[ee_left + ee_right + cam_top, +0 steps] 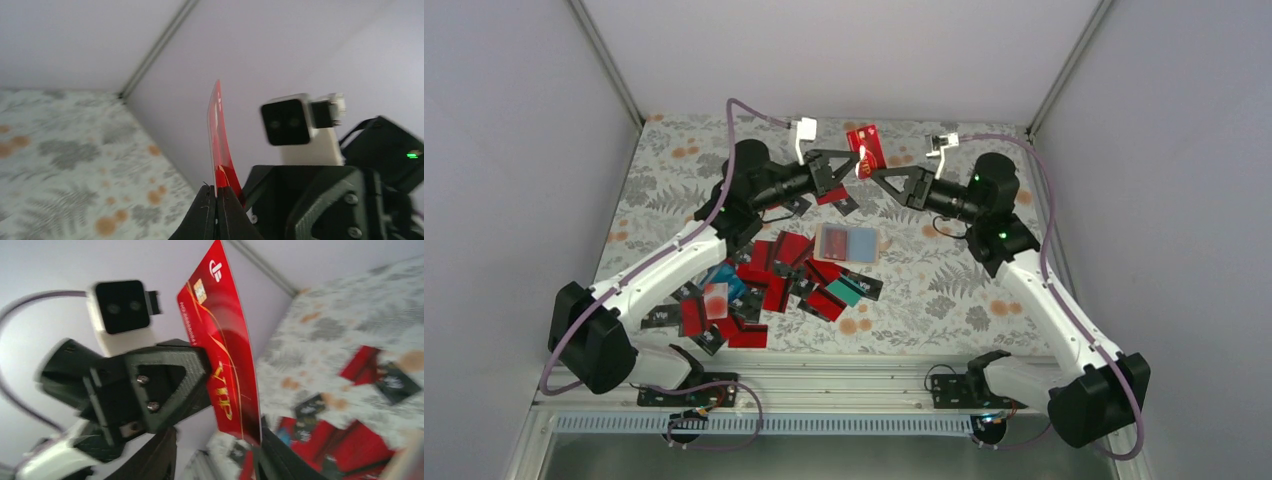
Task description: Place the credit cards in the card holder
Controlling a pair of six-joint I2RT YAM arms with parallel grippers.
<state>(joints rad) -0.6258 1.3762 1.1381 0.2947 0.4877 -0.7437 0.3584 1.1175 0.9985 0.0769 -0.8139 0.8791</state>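
**Left gripper [857,168] pinches a red card [865,147] in mid-air; right gripper [878,175] spread beside it**

Both arms reach over the far half of the table [944,300], their tips meeting above it. The left jaws are pressed tight on one long edge of the red card, which hangs clear of the surface. The right jaws stand apart, one finger [277,462] on either side of the card's lower end. Whether they touch the card cannot be told.

The table is covered with a pale cloth printed with grey ferns and orange blossoms. Plain lilac-grey walls [514,150] close it in on three sides, with slim metal posts [604,60] in the far corners and a metal rail [824,380] along the near edge.

The card's long axis runs from the right fingertips up and away toward the far wall. Seen edge-on from the left wrist, it bows slightly along its length. Its printed face, with gold lettering along the long axis and a chip near the free end, faces the right wrist camera.

The other credit cards [764,285], mostly red and black with a few teal, lie scattered in a heap on the cloth left of centre. The card holder [849,243] lies flat and open just beyond the heap's right side, bluish sleeves up, below the raised card.
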